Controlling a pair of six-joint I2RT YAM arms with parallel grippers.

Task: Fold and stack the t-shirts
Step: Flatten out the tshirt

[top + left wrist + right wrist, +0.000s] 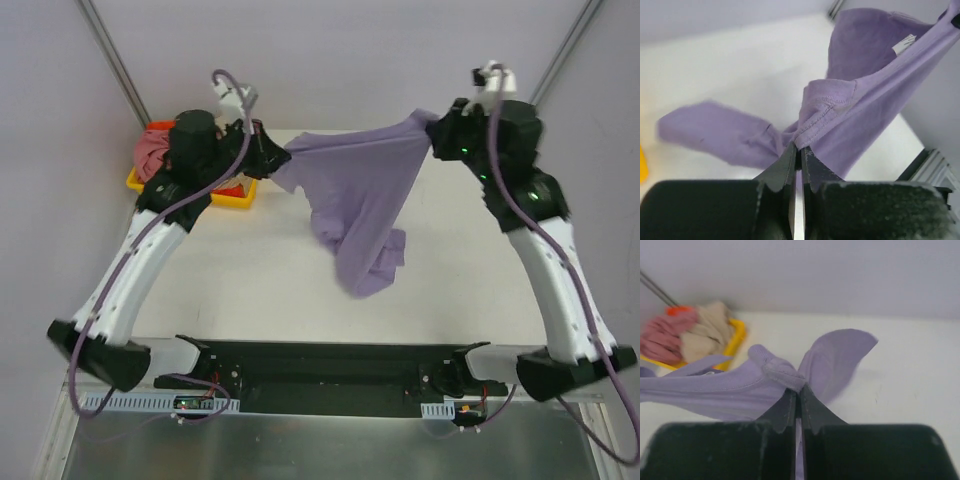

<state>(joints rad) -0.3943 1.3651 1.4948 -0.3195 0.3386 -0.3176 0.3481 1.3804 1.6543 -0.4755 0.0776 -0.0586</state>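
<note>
My left pincer (272,152) and right pincer (437,135) each clamped on the purple shirt (360,190), stretched above the tabletop (250,280), middle sagging toward it; nothing folded yet, pink shirt (662,337) and beige shirt (705,335) bunched in the tray (738,335).

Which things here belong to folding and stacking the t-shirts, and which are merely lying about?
Belongs: lavender t-shirt, stretched between left gripper and right gripper; pink t-shirt and beige t-shirt, bunched in the yellow tray.
Just there: yellow tray; white table.
</note>
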